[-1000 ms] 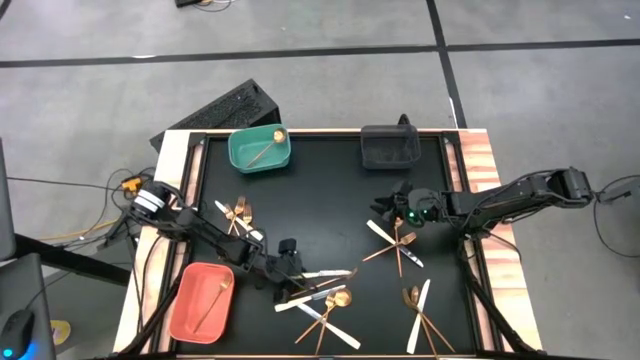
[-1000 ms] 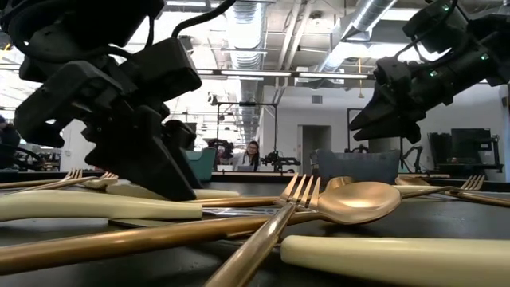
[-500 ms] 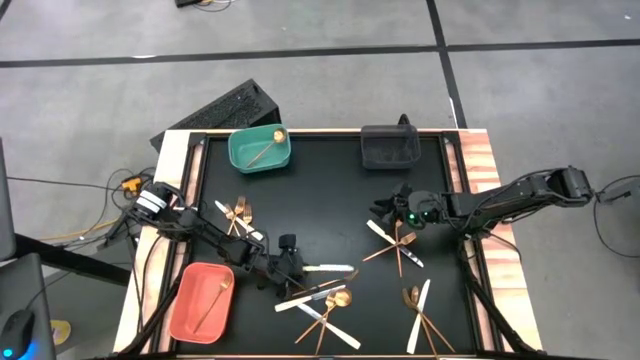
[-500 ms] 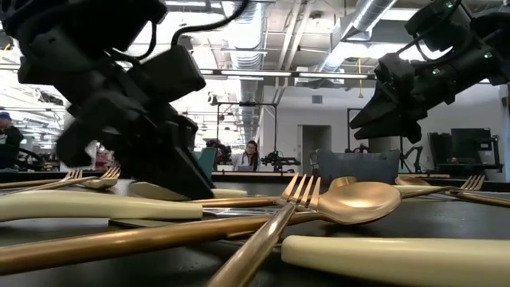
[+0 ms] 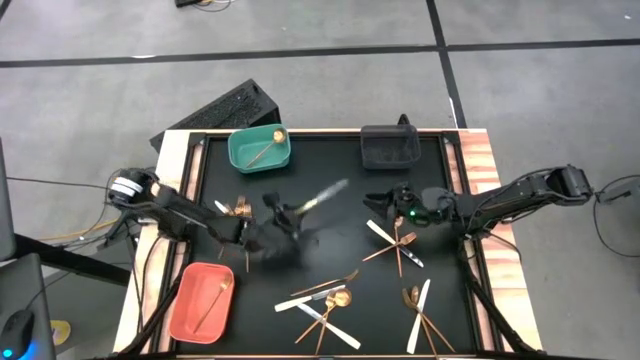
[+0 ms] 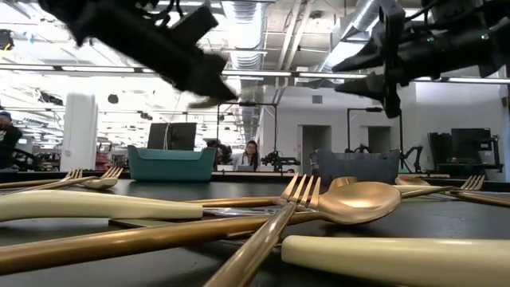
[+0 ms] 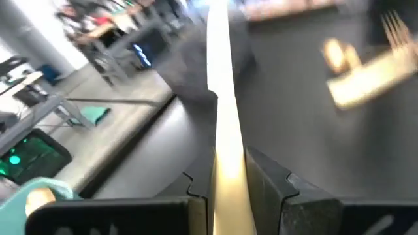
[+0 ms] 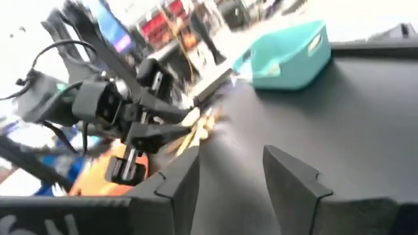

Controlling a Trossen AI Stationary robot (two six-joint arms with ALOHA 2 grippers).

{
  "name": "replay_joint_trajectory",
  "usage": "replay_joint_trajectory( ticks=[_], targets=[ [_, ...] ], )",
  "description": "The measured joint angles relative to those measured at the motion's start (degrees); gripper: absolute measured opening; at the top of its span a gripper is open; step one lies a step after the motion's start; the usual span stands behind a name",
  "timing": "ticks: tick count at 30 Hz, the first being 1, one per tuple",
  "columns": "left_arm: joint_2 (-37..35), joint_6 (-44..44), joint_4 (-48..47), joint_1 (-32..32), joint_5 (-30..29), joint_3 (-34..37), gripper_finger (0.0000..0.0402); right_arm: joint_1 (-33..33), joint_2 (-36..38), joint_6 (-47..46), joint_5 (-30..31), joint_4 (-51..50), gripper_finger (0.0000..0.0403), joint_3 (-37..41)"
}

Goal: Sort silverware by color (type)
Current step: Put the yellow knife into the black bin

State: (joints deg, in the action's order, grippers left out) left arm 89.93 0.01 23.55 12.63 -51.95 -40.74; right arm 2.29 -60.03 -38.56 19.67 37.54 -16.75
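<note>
My left gripper [image 5: 291,219] hangs blurred above the table's middle, shut on a white-handled knife [image 5: 325,194] that sticks out toward the far right. My right gripper [image 5: 373,201] is open and hovers right of centre with nothing between its fingers [image 8: 232,166]. Gold forks and spoons and white-handled knives lie crossed in a heap near the near edge [image 5: 325,300]. More lie in a group on the right [image 5: 398,243], another at the near right [image 5: 418,310], and some on the left [image 5: 238,211]. The teal bin [image 5: 243,158] holds a gold spoon and the salmon bin [image 5: 190,318] a gold utensil. My left gripper pinches the knife between its two fingers [image 7: 268,186] by one end [image 7: 227,171]. The knife runs along the fingers and out past their tips [image 7: 219,78]. It is lifted clear of the table, roughly level, pointing toward the far right.
The black bin [image 5: 390,158] stands at the far edge right of centre, the teal bin left of it, the salmon bin at the near left corner. A raised rim frames the black mat [image 5: 340,225]. A person sits in the room far behind the table [image 6: 253,153].
My left gripper has risen from the near heap and swung toward the far edge, carrying the white-handled knife, which is now lifted clear of the other utensils. My right gripper has risen a little and tipped from pointing downward to nearly level.
</note>
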Motion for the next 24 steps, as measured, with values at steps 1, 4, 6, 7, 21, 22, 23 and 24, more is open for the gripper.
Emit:
replay_joint_trajectory(
  ticks=[1, 4, 6, 7, 21, 22, 23, 24],
  targets=[
    [-0.6, 0.7, 1.8, -1.2, 0.5, 0.0, 0.0046, 0.0, 0.0, 0.0, 0.4, 1.2, 0.0195, 0.0],
    [-0.7, 5.2, 7.7, -4.4, 7.3, 0.0, 0.0046, -0.1, -1.1, 1.1, 1.1, 5.5, 0.0208, 0.0],
    [-0.6, 8.1, 10.8, -6.1, 13.2, 0.0, 0.0046, -0.1, -1.9, 2.9, 1.1, 9.3, 0.0214, 0.0],
    [-0.6, 9.1, 12.4, -7.0, 15.9, 0.0, 0.0046, -0.1, -2.6, 3.2, 1.1, 10.8, 0.0216, -0.3],
    [0.3, 20.3, 16.3, -10.3, 21.8, -2.7, 0.0047, -4.2, -8.9, 11.3, 1.4, 10.7, 0.0212, -8.7],
    [0.3, 20.7, 16.2, -10.0, 21.8, -2.7, 0.0047, -4.5, -9.5, 11.3, 1.4, 10.6, 0.0209, -9.1],
    [0.3, 21.0, 16.0, -10.0, 21.6, -2.7, 0.0047, -4.8, -10.1, 11.2, 1.2, 10.6, 0.0205, -9.5],
    [0.3, 21.3, 15.8, -10.0, 21.7, -2.7, 0.0047, -4.8, -10.7, 11.2, 1.1, 10.7, 0.0201, -9.9]
  ],
)
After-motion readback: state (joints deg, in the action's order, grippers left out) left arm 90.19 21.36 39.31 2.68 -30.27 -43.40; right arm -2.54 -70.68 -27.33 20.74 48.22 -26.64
